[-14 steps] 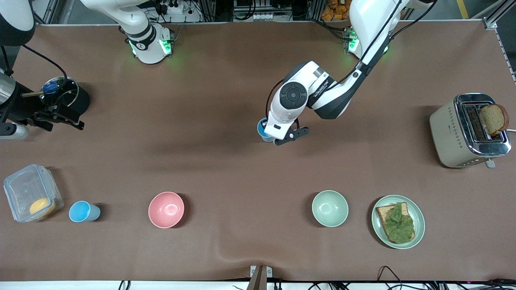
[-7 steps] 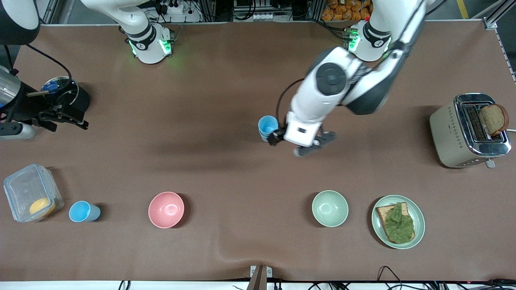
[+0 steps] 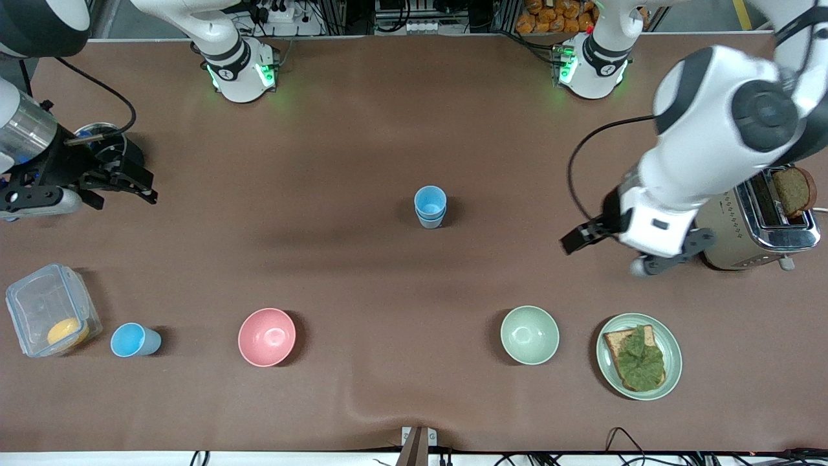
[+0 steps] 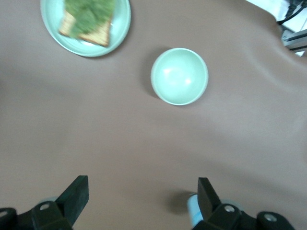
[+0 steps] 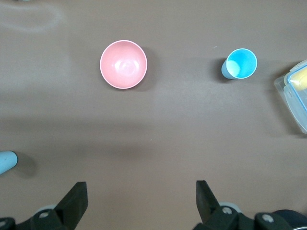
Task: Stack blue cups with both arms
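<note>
Two blue cups stand nested as one stack [image 3: 430, 206] at the table's middle. A third blue cup [image 3: 134, 340] stands alone near the front edge at the right arm's end, beside a clear container. It shows in the right wrist view [image 5: 240, 63] with a whitish patch inside. My left gripper [image 3: 605, 257] is open and empty, up in the air beside the toaster, well away from the stack. In the left wrist view [image 4: 141, 194] the stack [image 4: 192, 211] peeks out beside one finger. My right gripper [image 3: 126, 199] is open and empty over the right arm's end of the table, also seen in its wrist view [image 5: 141, 196].
A pink bowl [image 3: 266, 336], a pale green bowl [image 3: 529, 334] and a plate [image 3: 673, 349] with toast and greens line the front. A clear container [image 3: 48, 310] holds something yellow. A toaster [image 3: 744, 213] stands at the left arm's end. A black round pot [image 3: 126, 155] sits by the right gripper.
My left gripper has let go of the nested cups and swung away toward the toaster, leaving the stack standing. My right gripper has shifted a little.
</note>
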